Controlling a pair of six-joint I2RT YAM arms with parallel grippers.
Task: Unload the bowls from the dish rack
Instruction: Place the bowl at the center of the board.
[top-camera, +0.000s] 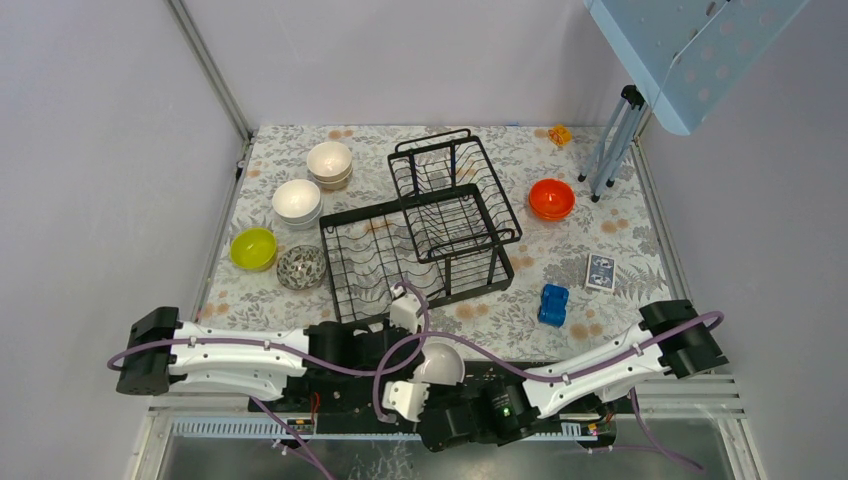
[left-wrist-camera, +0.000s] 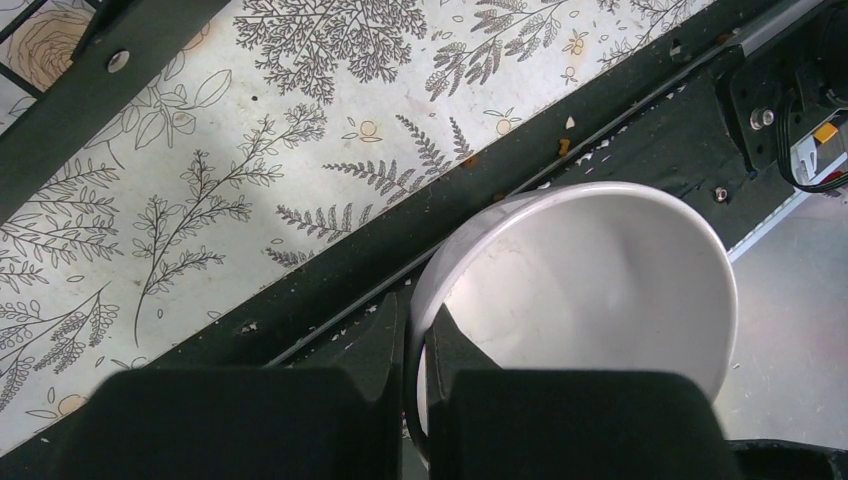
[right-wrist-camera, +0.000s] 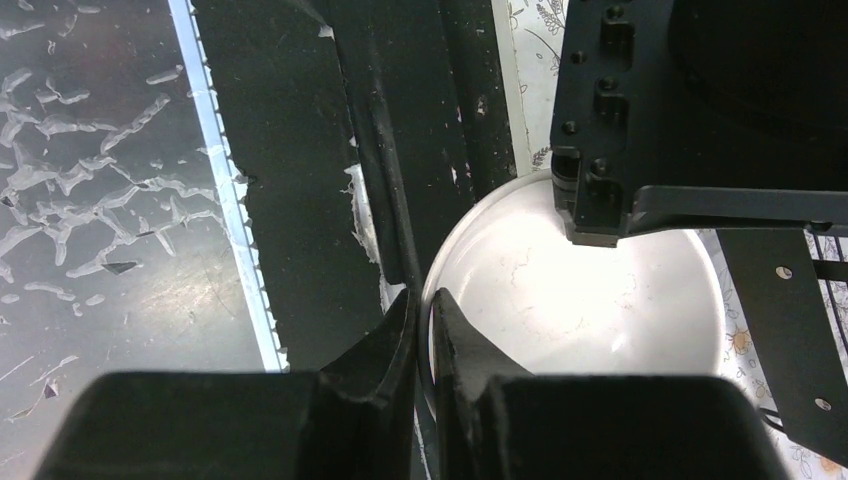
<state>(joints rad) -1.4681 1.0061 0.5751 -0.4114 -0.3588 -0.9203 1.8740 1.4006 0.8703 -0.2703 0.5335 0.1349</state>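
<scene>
- A flowered table (top-camera: 620, 250) is being occupied at its middle by the black dish rack (top-camera: 430, 230).
- At the near edge, the rim of a white bowl (left-wrist-camera: 590, 290) is being pinched by the left gripper (left-wrist-camera: 418, 320).
- The same rim is being pinched by the right gripper (right-wrist-camera: 425, 310).

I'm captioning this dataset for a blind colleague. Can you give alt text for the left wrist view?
The left gripper is shut on the rim of a white bowl, held above the black strip at the table's near edge. A floral tablecloth fills the upper left.
</scene>
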